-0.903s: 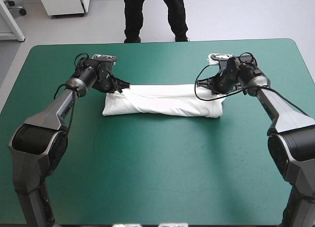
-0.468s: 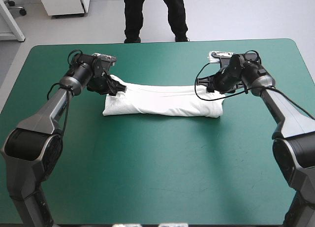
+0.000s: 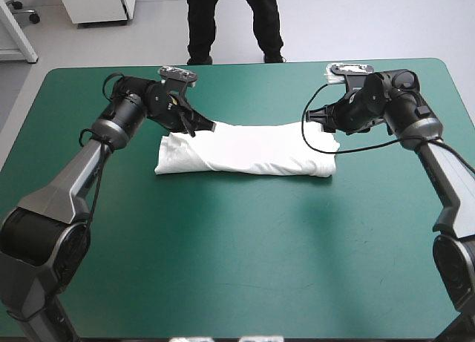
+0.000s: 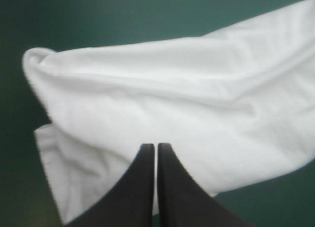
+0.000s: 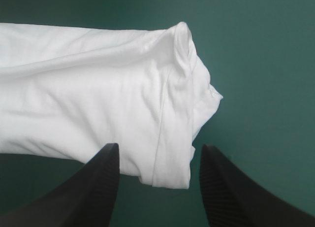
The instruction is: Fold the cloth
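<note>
**Green-covered table on a pale floor**

A wide table with a smooth teal-green cover and rounded corners (image 3: pixel 245 283) fills most of the high view, its far edge near the top of the frame. Beyond that edge a pale grey floor (image 3: pixel 356 23) runs along the top. At the upper left stands a white box-shaped cabinet (image 3: pixel 96 2). Left of it are a slanting white furniture leg (image 3: pixel 18 38) and a black castor (image 3: pixel 33 15). The light is even, with soft shadows on the cover.

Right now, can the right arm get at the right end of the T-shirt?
Probably yes: the right end effector is open, and the end of the T-shirt lies on the table below its fingers, with nothing in the way.
</note>
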Robot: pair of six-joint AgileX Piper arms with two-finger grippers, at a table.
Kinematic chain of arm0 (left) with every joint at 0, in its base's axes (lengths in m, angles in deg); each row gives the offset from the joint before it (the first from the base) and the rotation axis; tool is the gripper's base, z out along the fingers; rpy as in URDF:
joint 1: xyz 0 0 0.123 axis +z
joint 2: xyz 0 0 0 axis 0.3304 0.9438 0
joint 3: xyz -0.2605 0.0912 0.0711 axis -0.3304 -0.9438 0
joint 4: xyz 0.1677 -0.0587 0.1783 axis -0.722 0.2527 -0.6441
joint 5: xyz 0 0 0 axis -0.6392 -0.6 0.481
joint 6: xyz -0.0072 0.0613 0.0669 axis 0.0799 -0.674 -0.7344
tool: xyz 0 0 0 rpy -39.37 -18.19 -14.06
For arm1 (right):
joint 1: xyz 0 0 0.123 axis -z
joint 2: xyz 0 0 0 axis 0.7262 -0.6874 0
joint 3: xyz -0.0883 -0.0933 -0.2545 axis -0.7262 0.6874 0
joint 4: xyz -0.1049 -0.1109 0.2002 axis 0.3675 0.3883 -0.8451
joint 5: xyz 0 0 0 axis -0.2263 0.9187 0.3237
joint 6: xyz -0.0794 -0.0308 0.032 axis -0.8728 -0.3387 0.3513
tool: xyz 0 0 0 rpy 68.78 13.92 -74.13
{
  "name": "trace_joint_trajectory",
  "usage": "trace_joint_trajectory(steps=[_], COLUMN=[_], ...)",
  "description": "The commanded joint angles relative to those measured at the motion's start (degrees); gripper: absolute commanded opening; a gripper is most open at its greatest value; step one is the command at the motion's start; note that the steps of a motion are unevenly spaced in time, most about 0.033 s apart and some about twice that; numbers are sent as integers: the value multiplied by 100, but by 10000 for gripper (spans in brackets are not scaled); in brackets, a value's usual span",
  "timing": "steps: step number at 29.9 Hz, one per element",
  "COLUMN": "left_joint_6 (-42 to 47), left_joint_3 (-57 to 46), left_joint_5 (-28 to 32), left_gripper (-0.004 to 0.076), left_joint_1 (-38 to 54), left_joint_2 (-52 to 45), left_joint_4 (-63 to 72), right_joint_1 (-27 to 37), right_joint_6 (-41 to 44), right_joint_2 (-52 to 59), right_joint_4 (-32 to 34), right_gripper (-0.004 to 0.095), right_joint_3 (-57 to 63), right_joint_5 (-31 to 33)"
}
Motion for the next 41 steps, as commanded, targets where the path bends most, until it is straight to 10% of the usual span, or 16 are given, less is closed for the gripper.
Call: trace_joint_trajectory(steps=[1,18,41], left_joint_6=[-22,-47,-188], left_joint_3=[166,166,166], left_joint_5=[538,1209,904], left_gripper=[-9,-9,-9], left_joint_1=[-355,-1078,-1078], left_joint_2=[-245,864,1348], left_joint_4=[162,629,668], right_joint_1=[40,96,954], right_joint_6=[-16,-16,-1387], right_joint_2=[308,308,-1016], right_joint_4=[30,-126,-2102], right_gripper=[486,486,635], right_joint_3=[-185,-185,-185], right_joint_5=[-120,97,412])
